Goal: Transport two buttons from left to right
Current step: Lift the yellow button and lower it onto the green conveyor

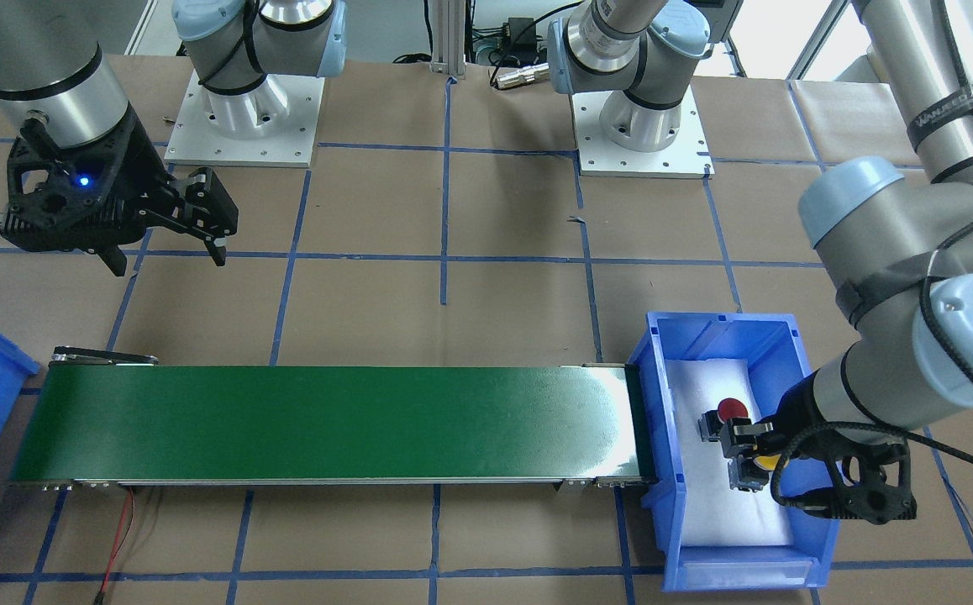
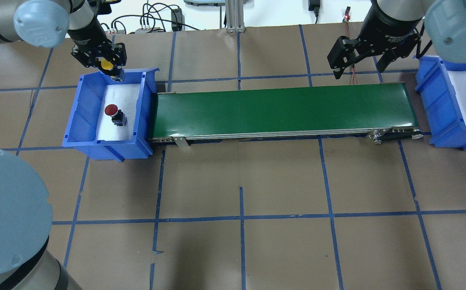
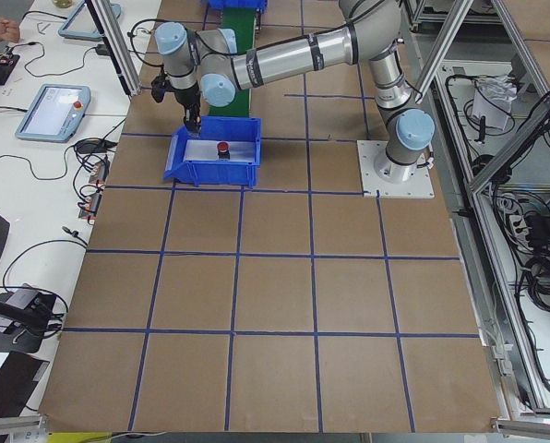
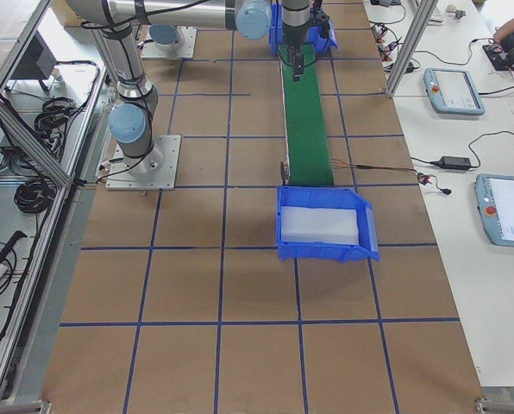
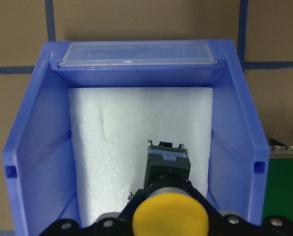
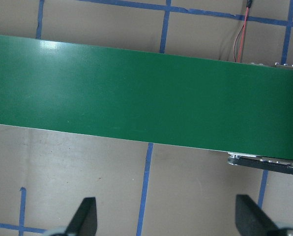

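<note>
Red button (image 2: 112, 111) cap-up in blue bin (image 2: 81, 117) — yellow button (image 5: 170, 216) gripped by left hand (image 2: 110, 68).

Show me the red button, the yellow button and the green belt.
red button (image 2: 111, 109), overhead view, on its round cap.
yellow button (image 5: 171, 216), left wrist view, on its cap.
green belt (image 2: 281, 108), overhead view, middle of its surface.

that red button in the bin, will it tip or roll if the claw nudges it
The red button carries a round cap on a square base, so it is probably top-heavy and may tip when nudged. The square base should keep it from rolling far. The white foam under it likely grips, so sliding seems unlikely.
</note>
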`<state>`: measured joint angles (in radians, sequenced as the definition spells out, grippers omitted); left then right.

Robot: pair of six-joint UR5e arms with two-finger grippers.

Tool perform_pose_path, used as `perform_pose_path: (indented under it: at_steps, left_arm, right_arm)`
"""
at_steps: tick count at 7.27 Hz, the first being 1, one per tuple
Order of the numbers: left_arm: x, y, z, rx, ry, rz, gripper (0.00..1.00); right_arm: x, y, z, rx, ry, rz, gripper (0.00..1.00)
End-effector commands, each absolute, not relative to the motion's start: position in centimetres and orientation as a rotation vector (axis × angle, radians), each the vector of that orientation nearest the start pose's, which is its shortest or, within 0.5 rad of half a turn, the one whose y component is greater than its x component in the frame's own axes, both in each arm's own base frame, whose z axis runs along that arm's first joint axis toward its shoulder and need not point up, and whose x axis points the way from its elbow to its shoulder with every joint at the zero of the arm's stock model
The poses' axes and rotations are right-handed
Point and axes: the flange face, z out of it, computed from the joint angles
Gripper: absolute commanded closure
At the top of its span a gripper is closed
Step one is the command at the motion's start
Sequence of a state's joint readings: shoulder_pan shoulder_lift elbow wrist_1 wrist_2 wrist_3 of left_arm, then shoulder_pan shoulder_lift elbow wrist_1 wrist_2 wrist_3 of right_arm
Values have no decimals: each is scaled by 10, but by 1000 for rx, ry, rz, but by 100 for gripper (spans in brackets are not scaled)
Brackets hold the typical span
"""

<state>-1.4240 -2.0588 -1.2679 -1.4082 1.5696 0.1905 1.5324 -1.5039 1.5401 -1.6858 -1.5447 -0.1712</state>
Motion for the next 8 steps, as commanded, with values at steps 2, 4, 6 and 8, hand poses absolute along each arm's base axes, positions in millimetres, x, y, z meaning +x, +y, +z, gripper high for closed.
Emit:
perform_pose_path:
  at_steps: [2, 4, 6, 8]
  left_arm:
    - [-103, -661, 416, 440, 3108, -21, 65]
    - [-170, -649, 385, 704, 3053, 55, 65]
    - [-183, -638, 341, 1058, 2958, 112, 65]
    - [-196, -643, 299, 1356, 2836, 125, 62]
  right_arm:
    - [115, -533, 481, -207, 3115, -126, 0]
    - [116, -533, 481, -210, 3114, -126, 0]
    - [115, -533, 481, -210, 3113, -126, 0]
    - [114, -533, 481, -207, 3113, -126, 0]
